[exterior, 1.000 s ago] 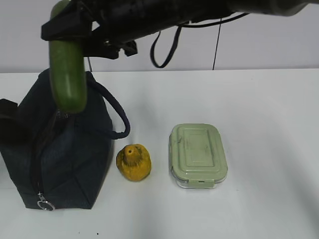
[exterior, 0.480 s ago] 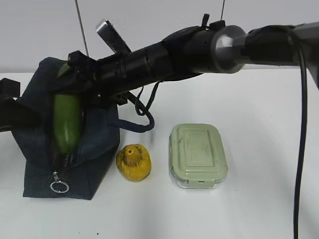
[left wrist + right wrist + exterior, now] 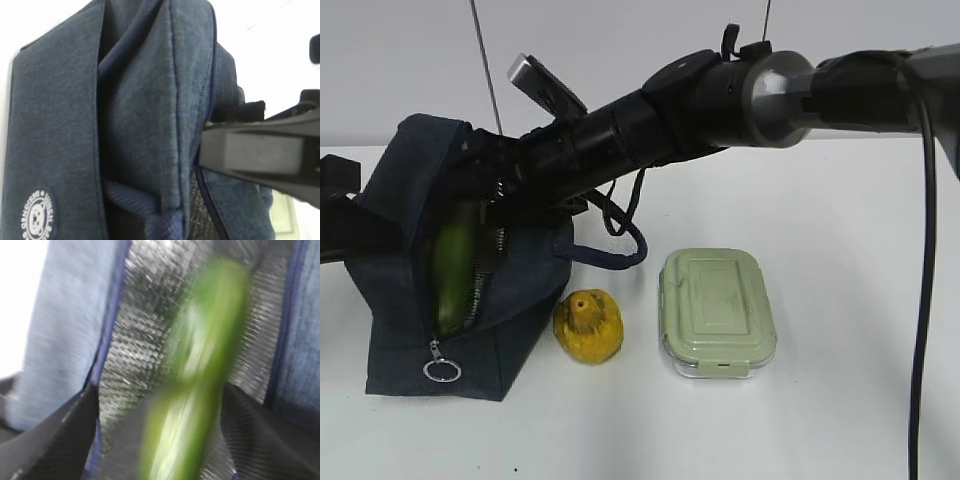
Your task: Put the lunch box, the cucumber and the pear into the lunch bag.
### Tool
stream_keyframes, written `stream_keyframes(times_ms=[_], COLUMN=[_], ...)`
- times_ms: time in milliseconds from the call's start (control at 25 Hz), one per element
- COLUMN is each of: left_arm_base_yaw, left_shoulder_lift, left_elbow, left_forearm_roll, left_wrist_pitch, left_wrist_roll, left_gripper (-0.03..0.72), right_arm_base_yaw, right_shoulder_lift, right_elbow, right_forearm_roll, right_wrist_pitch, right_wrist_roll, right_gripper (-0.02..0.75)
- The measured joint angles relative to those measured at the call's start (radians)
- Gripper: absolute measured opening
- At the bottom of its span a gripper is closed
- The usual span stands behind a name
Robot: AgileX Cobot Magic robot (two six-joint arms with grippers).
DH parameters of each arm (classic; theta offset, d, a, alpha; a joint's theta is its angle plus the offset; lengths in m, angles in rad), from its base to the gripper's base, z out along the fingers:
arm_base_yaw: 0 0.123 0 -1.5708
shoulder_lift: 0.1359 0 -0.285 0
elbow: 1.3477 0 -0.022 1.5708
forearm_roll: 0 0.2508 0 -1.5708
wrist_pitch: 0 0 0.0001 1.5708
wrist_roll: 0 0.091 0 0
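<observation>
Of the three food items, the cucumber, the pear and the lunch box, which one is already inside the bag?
The cucumber: it shows through the lunch bag's open zipper, while the pear and lunch box sit outside on the table.

Cucumber (image 3: 453,268) inside open lunch bag (image 3: 410,340); pear (image 3: 588,326) beside bag; lunch box (image 3: 717,311) right of pear.

A plain white, smooth tabletop (image 3: 840,420) fills the lower part of the exterior view, and a few tiny dark specks dot its near edge. Behind it rises a flat, pale grey wall (image 3: 400,70). Two thin dark cables (image 3: 485,65) hang straight down in front of that wall, one left, one near the middle.
</observation>
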Motion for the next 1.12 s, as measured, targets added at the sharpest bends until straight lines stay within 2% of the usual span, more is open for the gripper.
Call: stream_keyframes(times_ms=[160, 280, 440, 720, 800, 880, 1120], left_arm_base_yaw=[0.000, 0.000, 0.000, 0.000, 0.000, 0.000, 0.000], left_shoulder_lift=[0.000, 0.000, 0.000, 0.000, 0.000, 0.000, 0.000], left_elbow=[0.000, 0.000, 0.000, 0.000, 0.000, 0.000, 0.000], left_forearm_roll=[0.001, 0.001, 0.001, 0.001, 0.001, 0.001, 0.000], left_wrist_pitch=[-0.001, -0.001, -0.001, -0.001, -0.001, -0.001, -0.002], left_wrist_roll=[0.003, 0.013, 0.014, 0.014, 0.014, 0.014, 0.014], left_gripper=[-0.017, -0.017, -0.017, -0.017, -0.017, -0.017, -0.018], right_arm_base_yaw=[-0.014, -0.052, -0.150, -0.340, -0.385, -0.421, -0.455], right_shoulder_lift=[0.000, -0.002, -0.033, -0.083, -0.088, -0.090, -0.131], right_elbow=[0.000, 0.000, 0.000, 0.000, -0.001, -0.002, -0.002], right_forearm_roll=[0.107, 0.122, 0.125, 0.086, 0.025, -0.092, -0.614], right_wrist_pitch=[0.029, 0.082, 0.164, 0.338, 0.347, 0.349, 0.368], right_wrist_roll=[-0.005, -0.005, -0.005, 0.002, 0.027, 0.062, 0.213], right_gripper=[0.616, 0.586, 0.540, 0.524, 0.524, 0.520, 0.456])
